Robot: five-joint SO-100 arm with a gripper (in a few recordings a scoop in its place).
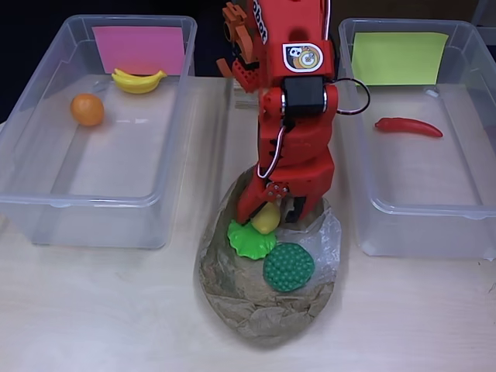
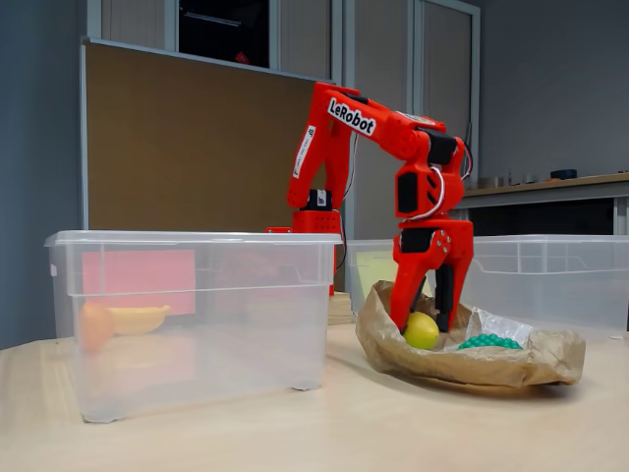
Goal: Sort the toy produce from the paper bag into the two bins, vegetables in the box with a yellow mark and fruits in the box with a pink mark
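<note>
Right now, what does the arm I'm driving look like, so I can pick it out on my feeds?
The arm is bright red-orange plastic with blocky links and black motors at the joints. Black "LeRobot" lettering runs along its upper link in the fixed view. A round cartoon-face sticker sits on top in the overhead view. Thin black and white cables loop beside the wrist. The gripper has two red fingers.

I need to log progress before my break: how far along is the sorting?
Done: a banana and an orange lie in the pink-marked bin, and a red chili in the yellow-marked bin. In hand: the end effector is down in the paper bag, its fingers either side of a yellow fruit, not lifted. Left: a green leafy piece and a bumpy green piece.
</note>
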